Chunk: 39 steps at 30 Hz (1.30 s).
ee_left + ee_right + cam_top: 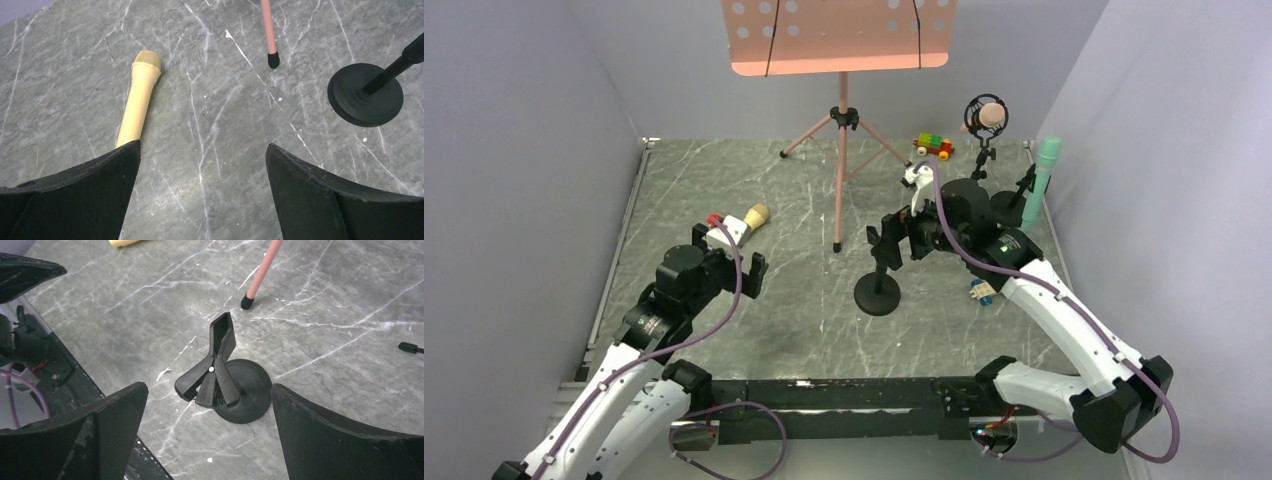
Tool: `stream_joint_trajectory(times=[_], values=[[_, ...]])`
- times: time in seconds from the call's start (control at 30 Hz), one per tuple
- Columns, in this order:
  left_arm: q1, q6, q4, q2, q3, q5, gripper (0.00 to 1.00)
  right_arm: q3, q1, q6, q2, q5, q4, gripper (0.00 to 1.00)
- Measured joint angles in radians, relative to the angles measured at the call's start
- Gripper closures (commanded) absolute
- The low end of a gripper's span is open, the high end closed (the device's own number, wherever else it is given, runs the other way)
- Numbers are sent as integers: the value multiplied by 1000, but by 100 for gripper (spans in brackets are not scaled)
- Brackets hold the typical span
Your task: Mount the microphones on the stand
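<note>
A pale yellow microphone (pixel 751 217) (pixel 139 100) lies flat on the marble table, its head pointing away from the arms. My left gripper (pixel 727 256) (pixel 202 145) hovers open just near of it; the handle's end runs under the left fingertip. A black stand (pixel 878 292) with an empty spring clip (pixel 216 362) on top is in the middle. My right gripper (pixel 902 238) (pixel 210 386) hangs open right above that clip, holding nothing. A salmon pink microphone (pixel 989 118) sits in a ring mount at the back right. A teal microphone (pixel 1044 175) stands upright by the right wall.
A pink music stand (pixel 839 40) on tripod legs (pixel 840 180) stands at the back centre, one rubber foot (pixel 273 60) near the black stand's base (pixel 365 95). A brick toy car (pixel 933 146) lies at the back, another small toy (pixel 982 292) beside my right arm.
</note>
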Motion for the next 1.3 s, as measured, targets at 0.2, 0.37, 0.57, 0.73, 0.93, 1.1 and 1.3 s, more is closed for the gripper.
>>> stream_joint_trajectory(times=[0.2,0.37,0.57,0.73,0.93,1.1,1.3], values=[[5,0,0,1,-4,0,1,-31,51,-2,8,82,24,0],[5,0,1,5,-4,1,1,-73,79,-5,11,114,31,1],[7,0,1,7,-4,1,1,-79,97,-8,38,137,54,6],[7,0,1,6,-4,1,1,-79,112,-22,65,161,74,13],[9,0,1,5,-4,1,1,-79,121,-79,85,173,82,25],[9,0,1,5,-4,1,1,-79,108,-197,76,120,76,30],[9,0,0,5,-4,1,1,-78,67,-363,69,8,41,27]])
